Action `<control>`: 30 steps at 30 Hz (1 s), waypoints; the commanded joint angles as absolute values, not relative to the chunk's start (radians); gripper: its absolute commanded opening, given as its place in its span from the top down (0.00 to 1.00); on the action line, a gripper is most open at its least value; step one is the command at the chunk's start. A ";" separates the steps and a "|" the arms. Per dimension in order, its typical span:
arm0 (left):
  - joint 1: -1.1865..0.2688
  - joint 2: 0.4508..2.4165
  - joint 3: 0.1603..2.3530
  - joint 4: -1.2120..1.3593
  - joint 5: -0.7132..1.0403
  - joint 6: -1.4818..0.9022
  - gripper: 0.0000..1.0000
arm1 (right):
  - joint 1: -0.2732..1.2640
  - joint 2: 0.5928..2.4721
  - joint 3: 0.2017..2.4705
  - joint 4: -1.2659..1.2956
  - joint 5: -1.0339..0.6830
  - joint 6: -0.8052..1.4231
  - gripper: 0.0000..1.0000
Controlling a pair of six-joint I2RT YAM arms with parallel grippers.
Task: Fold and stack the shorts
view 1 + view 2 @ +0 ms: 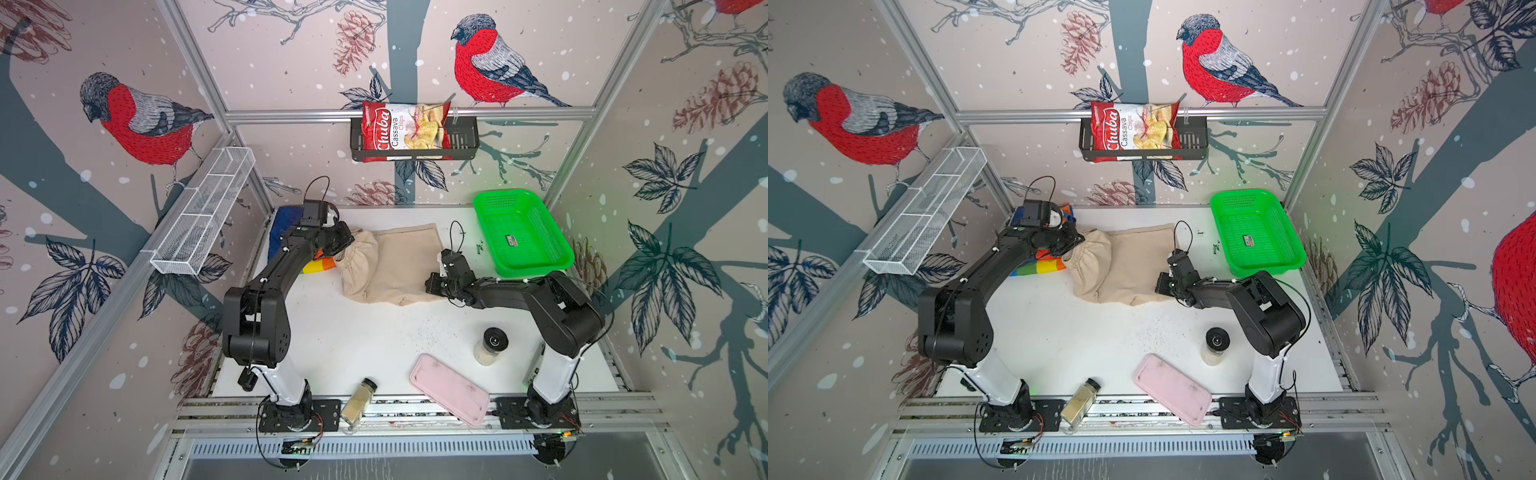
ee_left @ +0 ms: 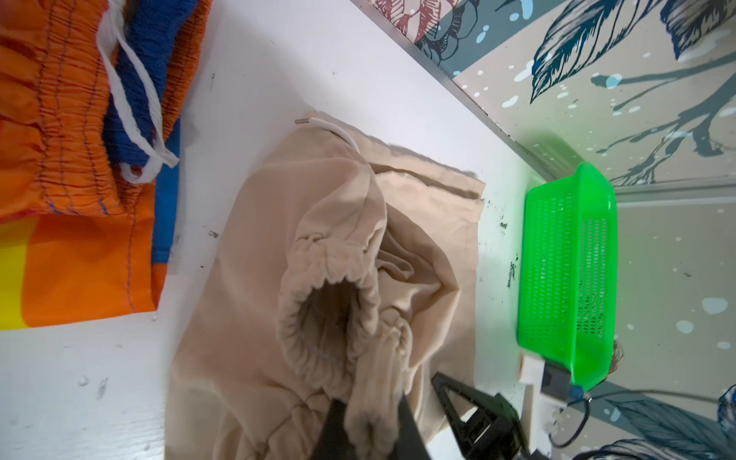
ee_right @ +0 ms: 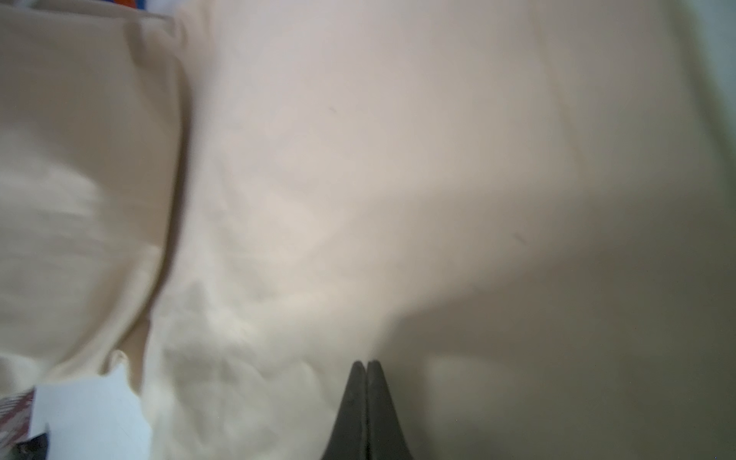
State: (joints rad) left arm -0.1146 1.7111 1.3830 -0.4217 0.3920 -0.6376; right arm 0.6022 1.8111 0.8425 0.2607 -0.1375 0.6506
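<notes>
Right at the front edge, a small spice jar point(image 1: 359, 401) lies on its side across the rail. Beside it, a flat pink tray point(image 1: 451, 390) sits askew, half on the white table point(image 1: 353, 340) and half over the rail. Just behind the tray stands an upright jar with a black lid point(image 1: 492, 345), near the right arm's base.

Now the middle, where the action is. The beige shorts point(image 1: 390, 266) lie across the table's centre, gathered waist to the left and legs running right. The right gripper point(image 3: 367, 382) is down at the near right corner of the legs. Its jaws are pressed tight together with the tips against the cloth. I can't tell whether any fabric is caught between them.

Over on the left, the left gripper point(image 2: 372, 430) is clamped on the waistband, with a bunch of beige cloth pinched between its fingers. The elastic opening is puckered up and gaping just beyond them.

Just beside that, partly under the left arm, the rainbow shorts point(image 1: 318, 266) lie at the back left of the table. Orange, yellow and blue panels show, and a white drawstring point(image 2: 131, 119) is looped loose on top.

At the back right corner sits the green basket point(image 1: 536, 268). On the far wall, a chip bag point(image 1: 405, 131) rests in a black shelf point(image 1: 463, 141). A white wire rack point(image 1: 203, 212) hangs on the left wall.
</notes>
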 commanded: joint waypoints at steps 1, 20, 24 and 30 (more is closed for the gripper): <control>-0.127 1.713 1.408 -0.369 0.392 -0.698 1.00 | 0.589 1.761 0.781 0.302 -0.099 0.626 1.00; -0.316 1.973 1.639 -0.330 0.311 -0.867 1.00 | 0.587 1.677 0.545 0.391 -0.009 0.662 1.00; -0.372 2.060 1.698 -0.291 0.329 -0.919 1.00 | 0.633 1.723 0.549 0.421 -0.017 0.683 1.00; -0.449 2.174 1.824 -0.317 0.331 -0.941 1.00 | 0.654 1.772 0.547 0.462 -0.038 0.708 1.00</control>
